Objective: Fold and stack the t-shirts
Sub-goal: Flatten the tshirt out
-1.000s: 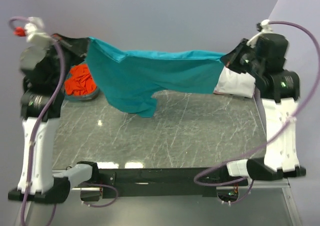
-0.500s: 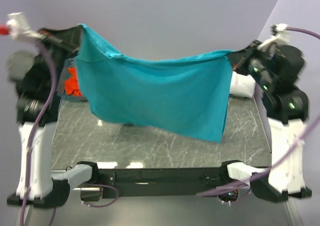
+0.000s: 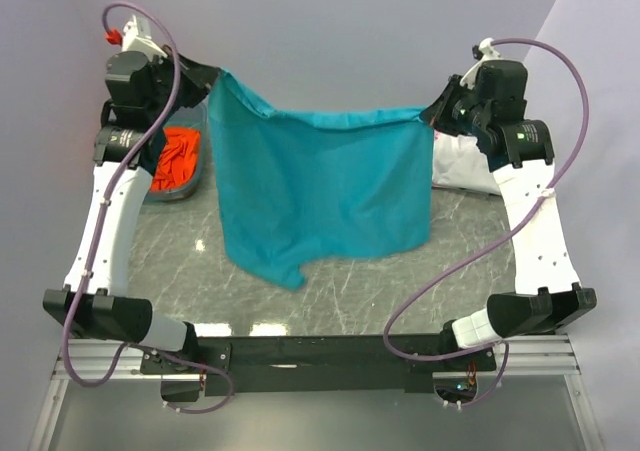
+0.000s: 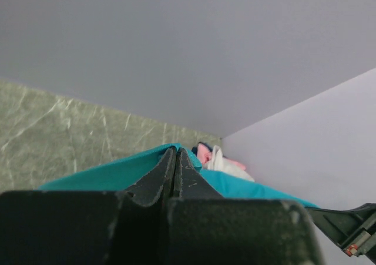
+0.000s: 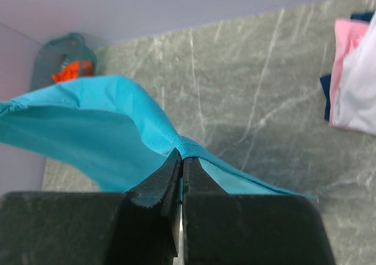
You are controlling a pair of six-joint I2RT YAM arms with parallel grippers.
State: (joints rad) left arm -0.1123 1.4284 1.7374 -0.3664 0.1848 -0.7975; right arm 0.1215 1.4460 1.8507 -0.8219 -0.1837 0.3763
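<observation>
One teal t-shirt (image 3: 325, 186), judged light, limp and prone to sag, hangs below the left hand (image 3: 212, 77) and right hand (image 3: 434, 117), each clenched on a top corner, the soundest hold.

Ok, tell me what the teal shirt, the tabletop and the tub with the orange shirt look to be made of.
The teal t-shirt: thin soft fabric, matte; it hangs limp with gentle folds. The tabletop: dark grey with white veins, glossy with light reflections; stone or a stone-look laminate, cannot tell which. The tub: likely translucent plastic, bluish-grey with a smooth rim.
</observation>
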